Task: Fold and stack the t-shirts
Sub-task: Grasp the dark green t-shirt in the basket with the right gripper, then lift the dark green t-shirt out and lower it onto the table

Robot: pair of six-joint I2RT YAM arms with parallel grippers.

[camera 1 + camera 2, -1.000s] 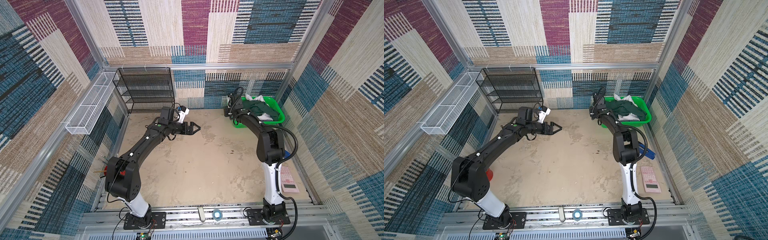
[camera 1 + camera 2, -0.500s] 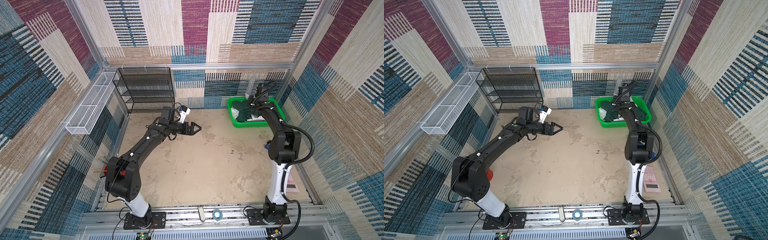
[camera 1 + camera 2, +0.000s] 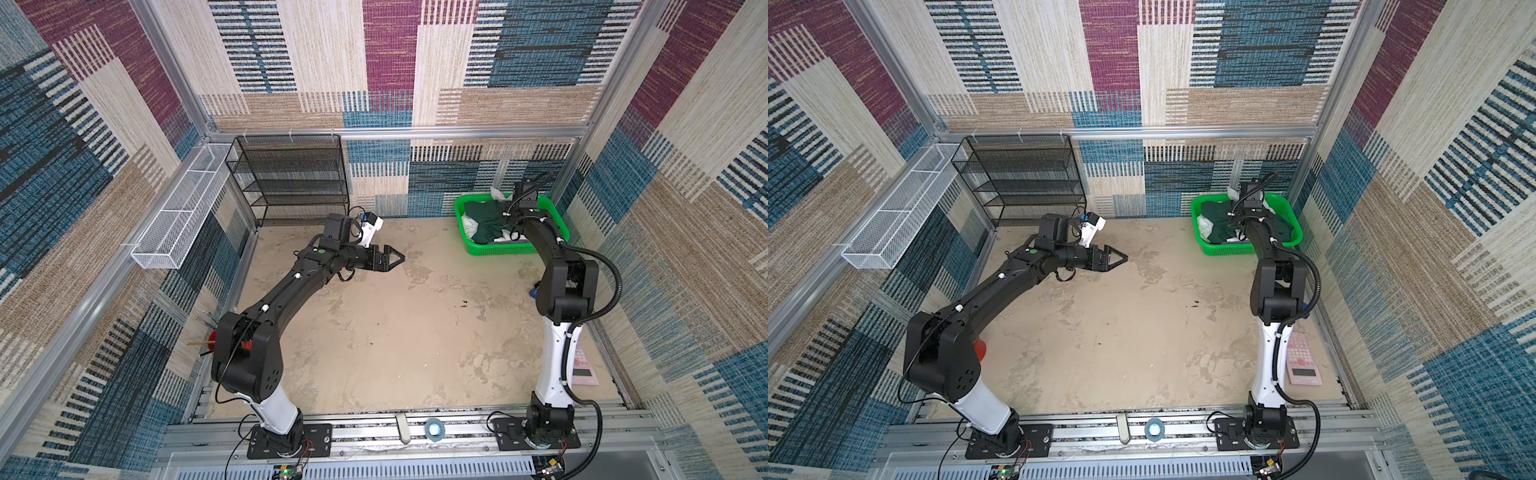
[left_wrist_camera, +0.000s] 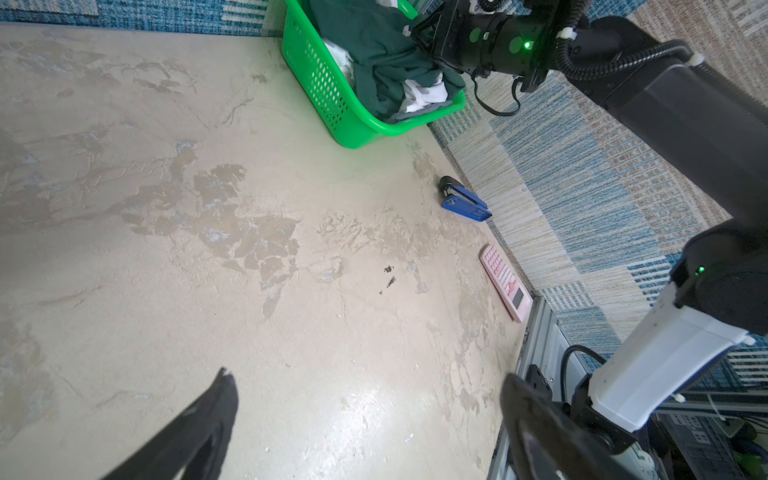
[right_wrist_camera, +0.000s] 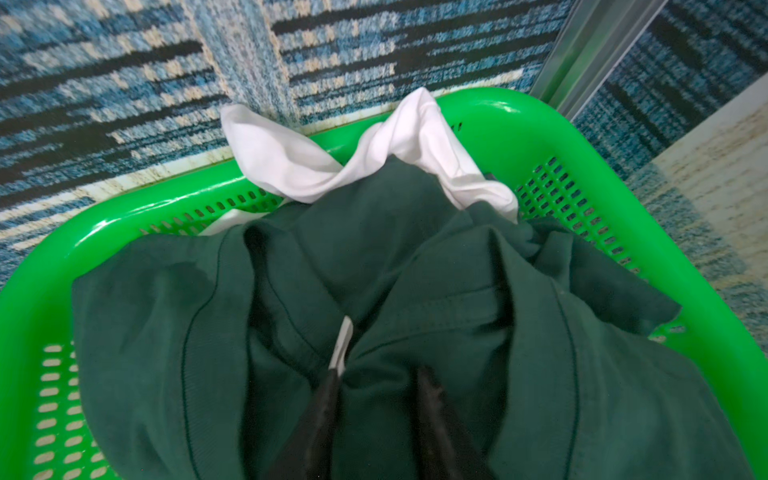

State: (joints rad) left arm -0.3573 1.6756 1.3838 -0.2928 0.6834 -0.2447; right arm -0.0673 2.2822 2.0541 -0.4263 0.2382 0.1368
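We have the right gripper (image 5: 382,353) down in the green basket (image 5: 519,124), at the bench's far right corner.
Its jaws are pinched on a ridge of the dark green t-shirt (image 5: 415,270), which lies crumpled with no clear long axis over the white t-shirts (image 5: 291,162). The left gripper (image 3: 395,259) hovers with jaws wide apart near the far edge, well apart from the basket. We judge the bare bench (image 3: 395,332) between the arms leaves room for spreading the shirt.
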